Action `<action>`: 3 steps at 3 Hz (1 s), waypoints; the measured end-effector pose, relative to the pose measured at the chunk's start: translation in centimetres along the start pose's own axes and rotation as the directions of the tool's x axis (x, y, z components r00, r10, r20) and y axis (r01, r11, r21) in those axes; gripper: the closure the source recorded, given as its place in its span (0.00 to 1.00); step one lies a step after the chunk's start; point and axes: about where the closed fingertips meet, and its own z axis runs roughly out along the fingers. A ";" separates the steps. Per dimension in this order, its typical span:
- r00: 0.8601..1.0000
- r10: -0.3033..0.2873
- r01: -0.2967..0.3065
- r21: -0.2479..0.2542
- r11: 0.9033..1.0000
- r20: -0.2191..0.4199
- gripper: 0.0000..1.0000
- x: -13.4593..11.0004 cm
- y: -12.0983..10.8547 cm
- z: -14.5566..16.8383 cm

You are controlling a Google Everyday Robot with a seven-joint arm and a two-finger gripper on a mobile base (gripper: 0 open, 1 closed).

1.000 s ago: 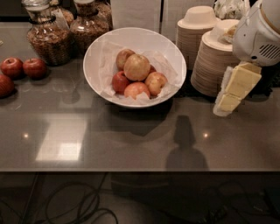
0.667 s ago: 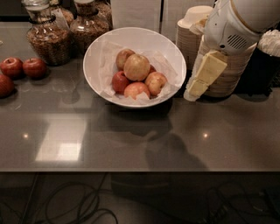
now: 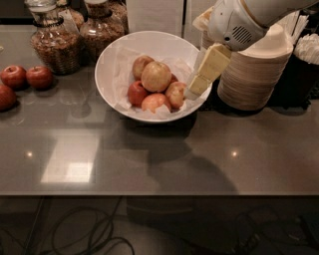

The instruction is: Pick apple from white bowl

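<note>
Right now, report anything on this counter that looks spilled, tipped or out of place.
Nothing is spilled or tipped. The white bowl sits upright with the apple atop its pile, and the gripper hangs over its right rim. Only the red apples loose on the counter at left look stray.

We see a dark grey, glossy stone countertop (image 3: pixel 149 164) filling most of the scene from left to right, its near edge running straight across. On its near left lies a pale square reflection of overhead light (image 3: pixel 70 164), and we count two small bright glints, one at the left (image 3: pixel 28 154) and one at the right (image 3: pixel 233 153). A broad soft shadow (image 3: pixel 189 174) darkens the middle. The gripper (image 3: pixel 197 87) hangs above the counter's far right part. Below the near edge we make out a dim floor (image 3: pixel 209 229) with looping black cables (image 3: pixel 75 234). At the far side stands a plain white panel (image 3: pixel 154 15).
</note>
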 end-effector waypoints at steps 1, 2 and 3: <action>1.000 -0.005 0.006 0.016 1.000 -0.028 0.00 0.1 0.1 0.9; 0.996 0.053 -0.053 -0.006 0.999 0.074 0.00 0.1 -0.5 3.8; 0.959 0.131 -0.104 -0.119 0.987 0.251 0.00 -2.6 -0.5 6.3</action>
